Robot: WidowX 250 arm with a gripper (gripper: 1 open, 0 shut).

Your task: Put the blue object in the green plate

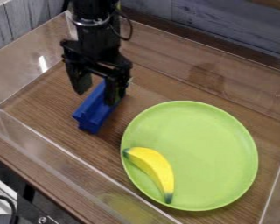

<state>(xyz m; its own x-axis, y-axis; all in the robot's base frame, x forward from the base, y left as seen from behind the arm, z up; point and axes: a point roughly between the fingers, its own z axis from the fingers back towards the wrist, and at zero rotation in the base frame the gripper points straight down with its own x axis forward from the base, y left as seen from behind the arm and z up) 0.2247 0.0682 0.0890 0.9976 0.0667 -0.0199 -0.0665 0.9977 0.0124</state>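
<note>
The blue object (92,110) is a bright-blue ridged block lying on the wooden table, left of the green plate (206,140). My black gripper (95,83) points straight down over the block's far end, open, one finger on each side of it. The fingers hide that far end, and I cannot tell whether they touch the block. The plate is large, round and lime-green, at the right front.
A yellow banana (153,171) lies in the plate's near left part. Clear plastic walls (38,61) enclose the table on the left and along the front. A grey wall runs behind.
</note>
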